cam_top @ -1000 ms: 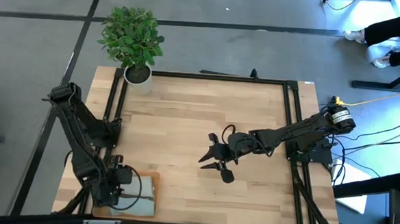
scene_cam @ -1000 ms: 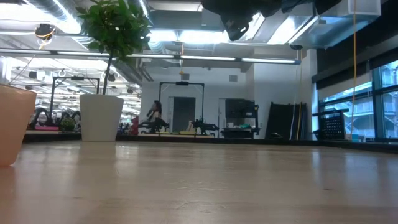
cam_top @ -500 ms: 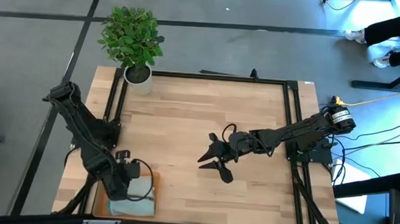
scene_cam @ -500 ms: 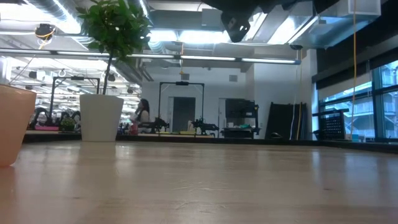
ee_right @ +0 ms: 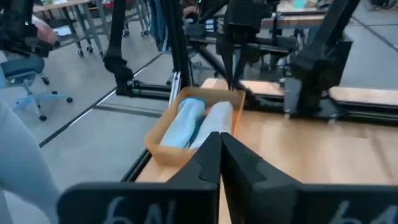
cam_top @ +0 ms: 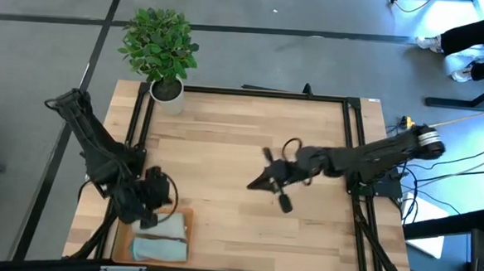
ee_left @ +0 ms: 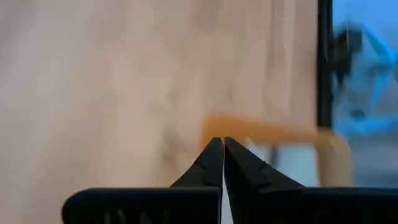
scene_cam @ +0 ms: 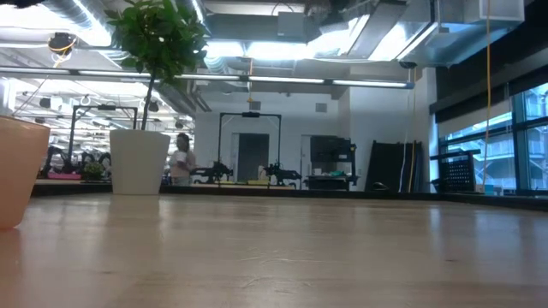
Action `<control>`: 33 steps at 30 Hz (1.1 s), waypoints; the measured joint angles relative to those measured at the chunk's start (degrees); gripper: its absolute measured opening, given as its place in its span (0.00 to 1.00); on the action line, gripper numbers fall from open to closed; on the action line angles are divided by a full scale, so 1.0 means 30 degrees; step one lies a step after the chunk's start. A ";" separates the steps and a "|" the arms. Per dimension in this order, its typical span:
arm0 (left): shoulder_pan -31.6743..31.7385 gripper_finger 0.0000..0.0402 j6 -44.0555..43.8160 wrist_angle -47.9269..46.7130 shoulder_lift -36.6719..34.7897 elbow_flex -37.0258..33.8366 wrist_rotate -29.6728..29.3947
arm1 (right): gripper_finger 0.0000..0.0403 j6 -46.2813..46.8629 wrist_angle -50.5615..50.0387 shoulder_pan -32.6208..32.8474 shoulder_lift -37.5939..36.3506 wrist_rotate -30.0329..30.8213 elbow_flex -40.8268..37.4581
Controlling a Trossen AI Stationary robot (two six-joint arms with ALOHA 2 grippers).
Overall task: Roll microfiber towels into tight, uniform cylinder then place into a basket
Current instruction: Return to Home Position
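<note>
While two pale rolled microfiber towels [ee_right: 208, 124] lay in the shallow orange-tan basket [ee_right: 163, 149], I saw the left gripper [ee_left: 222, 143] and the right gripper [ee_right: 220, 137] both clenched.

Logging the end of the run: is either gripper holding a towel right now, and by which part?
Nothing is held. The left gripper and the right gripper are both shut and empty; the rolled towels lie in the basket.
</note>
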 joint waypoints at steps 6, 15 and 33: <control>0.1682 0.00 0.3461 -0.0033 -0.2310 0.0000 -0.2849 | 0.01 -0.1048 -0.4414 -0.1080 -0.4606 0.0006 0.0000; 0.4219 0.00 0.6798 0.0193 -0.5770 0.0000 -0.4290 | 0.01 -0.1524 -0.9677 -0.2162 -1.1427 -0.0193 -0.0144; 0.3942 0.00 1.0674 0.5336 -1.2592 -0.4812 -0.7494 | 0.00 0.1578 -0.2906 -0.2162 -2.2581 -0.1019 -1.1497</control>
